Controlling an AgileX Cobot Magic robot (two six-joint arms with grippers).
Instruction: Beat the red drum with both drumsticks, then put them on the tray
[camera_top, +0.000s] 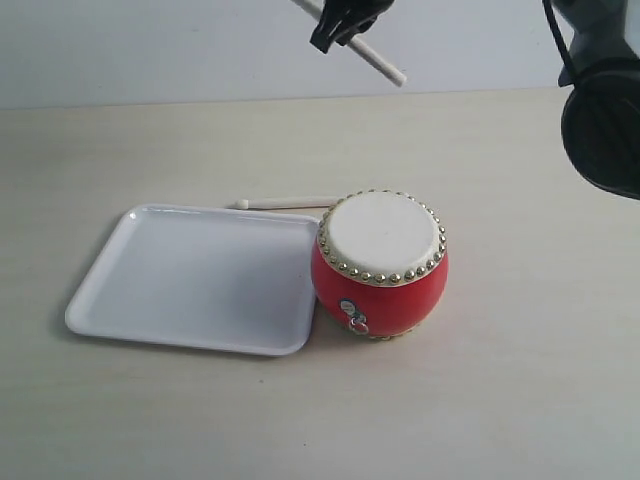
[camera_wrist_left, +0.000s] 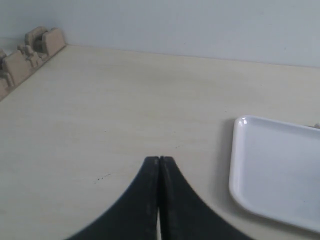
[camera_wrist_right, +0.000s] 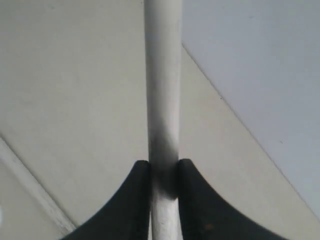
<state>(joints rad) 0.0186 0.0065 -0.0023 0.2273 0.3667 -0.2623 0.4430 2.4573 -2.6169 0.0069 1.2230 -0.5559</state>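
The red drum (camera_top: 380, 285) stands upright on the table, its cream skin facing up, touching the right edge of the white tray (camera_top: 190, 275). One drumstick (camera_top: 285, 203) lies flat on the table just behind the tray and drum. The other drumstick (camera_top: 385, 62) hangs tilted in the air above and behind the drum, with my right gripper (camera_top: 340, 28) shut on it. The right wrist view shows that drumstick (camera_wrist_right: 162, 75) pinched in the right gripper (camera_wrist_right: 164, 167). My left gripper (camera_wrist_left: 159, 159) is shut and empty over bare table, beside a corner of the tray (camera_wrist_left: 275, 170); the exterior view does not show it.
The dark body of the right arm (camera_top: 600, 110) hangs at the upper right. Tan block-like objects (camera_wrist_left: 30, 50) sit along the table's left edge in the left wrist view. A pale wall rises behind the table.
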